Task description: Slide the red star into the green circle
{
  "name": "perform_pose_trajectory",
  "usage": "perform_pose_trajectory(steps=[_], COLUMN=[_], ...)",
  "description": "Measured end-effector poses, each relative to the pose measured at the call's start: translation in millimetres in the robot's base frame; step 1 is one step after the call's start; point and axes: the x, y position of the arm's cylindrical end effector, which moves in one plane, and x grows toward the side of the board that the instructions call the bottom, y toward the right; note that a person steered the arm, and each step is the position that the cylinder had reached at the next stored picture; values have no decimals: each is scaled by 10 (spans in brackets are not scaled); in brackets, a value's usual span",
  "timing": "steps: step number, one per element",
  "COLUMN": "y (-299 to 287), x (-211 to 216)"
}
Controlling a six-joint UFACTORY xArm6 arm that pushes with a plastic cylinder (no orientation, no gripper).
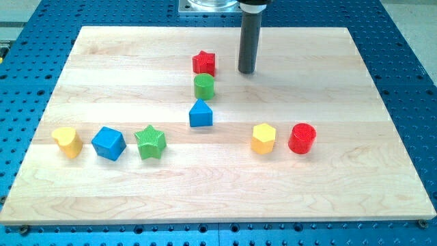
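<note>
My upright dark rod's tip (246, 71) rests on the wooden tabletop (328, 178), at three o'clock from the red plastic star (203, 63), apart; the green plastic circle (204, 87) sits just below the star. The end effector has no jaws.

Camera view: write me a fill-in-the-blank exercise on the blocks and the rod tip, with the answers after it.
1. The red star lies just above the green ____, toward the view's top.
2. My tip stands to the view's ____ of the red star.
3. The blue triangle-topped block sits directly below the ____ circle.
4. The yellow hexagon lies beside the ____ cylinder.

Answers: circle; right; green; red
</note>
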Motion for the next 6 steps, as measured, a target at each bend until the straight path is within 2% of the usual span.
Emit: perform_pose_trajectory(steps=[1, 2, 4, 6], y=[-494, -1030, -592, -519], x=[-631, -500, -255, 364])
